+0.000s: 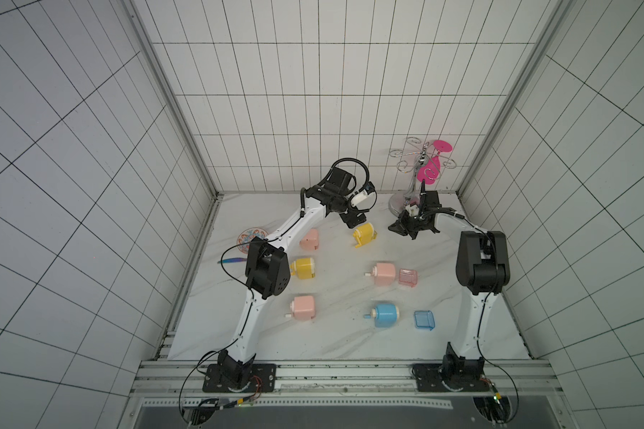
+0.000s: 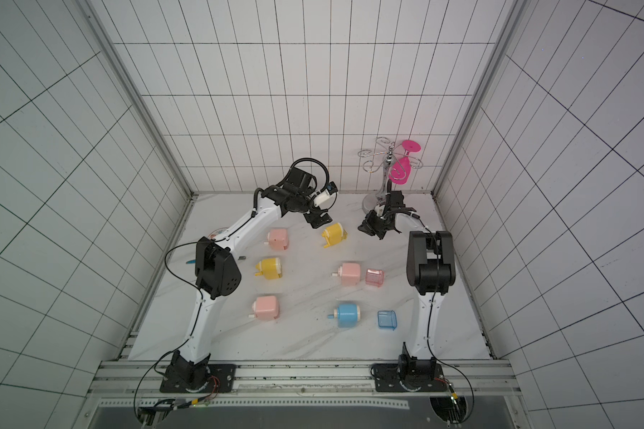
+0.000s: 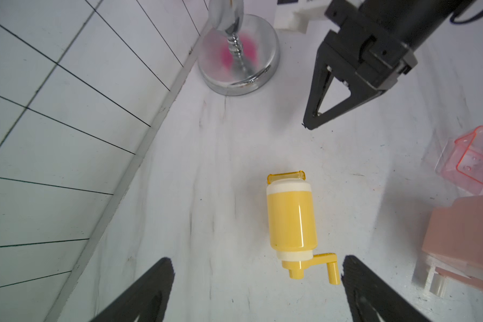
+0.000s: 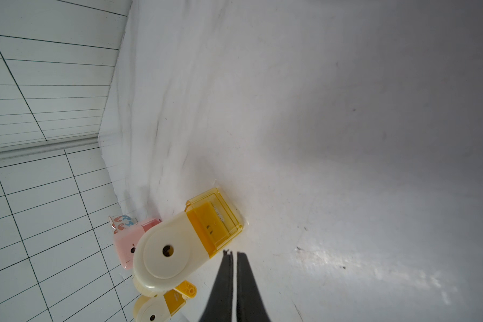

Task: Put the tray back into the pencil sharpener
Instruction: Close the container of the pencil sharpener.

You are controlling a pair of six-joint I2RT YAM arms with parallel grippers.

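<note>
1. Left wrist view: the yellow pencil sharpener stands on the desk, its clear amber tray in the slot with the lip showing. In both top views it sits just below frame centre.
2. The left gripper has its fingers wide apart, empty. The right gripper has its fingers pressed together, empty, just beside the tray.
3. The sharpener is glossy rounded plastic on a slick marbled desk, so any push on the tray could skid it.

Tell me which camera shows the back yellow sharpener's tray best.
The right wrist view: the tray is close, with its clear front and inside visible. The left wrist view shows only its edge; both top views show a small sliver.
</note>
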